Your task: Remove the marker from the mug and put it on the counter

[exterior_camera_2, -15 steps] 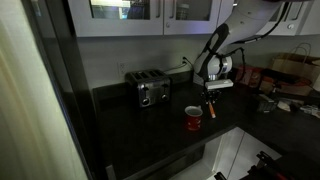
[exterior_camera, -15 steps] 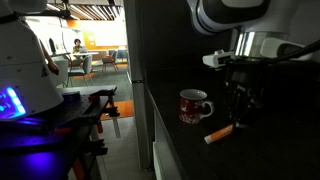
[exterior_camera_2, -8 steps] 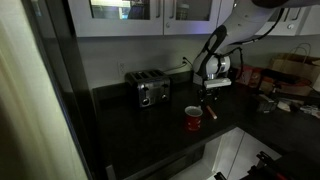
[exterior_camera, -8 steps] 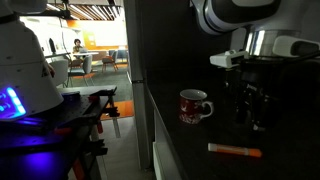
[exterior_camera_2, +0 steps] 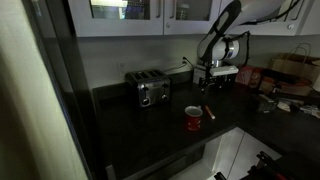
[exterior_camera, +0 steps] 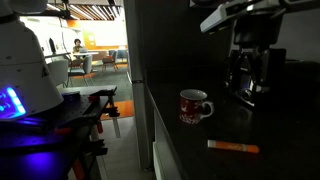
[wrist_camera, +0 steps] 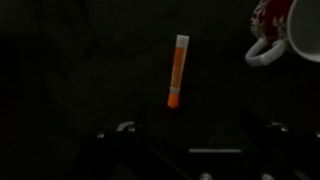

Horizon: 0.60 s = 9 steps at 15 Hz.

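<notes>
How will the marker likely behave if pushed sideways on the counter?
The marker lies flat on the glossy counter, so it probably rolls or slides easily. Thin and straight in the wrist view, it is likely stiff and light.

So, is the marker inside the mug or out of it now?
Out. The marker lies flat on the black counter, clear of the mug; the wrist view also shows a gap between them.

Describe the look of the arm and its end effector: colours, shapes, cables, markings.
The arm wears smooth, rounded white shells with darker joints, built as a chain of thick segments. The end effector is black and blocky, ending in two dark fingers. No markings are legible in this dim light, and a black cable runs along the upper arm.
</notes>
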Available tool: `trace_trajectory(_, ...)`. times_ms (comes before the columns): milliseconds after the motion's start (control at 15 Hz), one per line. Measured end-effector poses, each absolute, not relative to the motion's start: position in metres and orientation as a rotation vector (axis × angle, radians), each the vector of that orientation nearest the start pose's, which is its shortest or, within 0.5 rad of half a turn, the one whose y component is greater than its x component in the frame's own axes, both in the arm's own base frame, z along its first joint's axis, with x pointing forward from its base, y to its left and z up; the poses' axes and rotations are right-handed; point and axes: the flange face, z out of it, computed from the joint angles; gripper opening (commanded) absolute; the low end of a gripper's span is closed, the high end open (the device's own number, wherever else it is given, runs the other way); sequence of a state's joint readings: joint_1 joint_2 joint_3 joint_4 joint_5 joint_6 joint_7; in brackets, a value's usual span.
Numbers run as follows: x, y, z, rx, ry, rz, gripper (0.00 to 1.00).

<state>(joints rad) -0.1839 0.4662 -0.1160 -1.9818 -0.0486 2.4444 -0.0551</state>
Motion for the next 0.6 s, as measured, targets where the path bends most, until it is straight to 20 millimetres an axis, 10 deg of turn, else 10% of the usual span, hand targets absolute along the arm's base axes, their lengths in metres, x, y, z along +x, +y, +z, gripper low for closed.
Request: trace_trajectory(600,0.547,-0.169,0.263,-3.193,0.324,0.014,1.0)
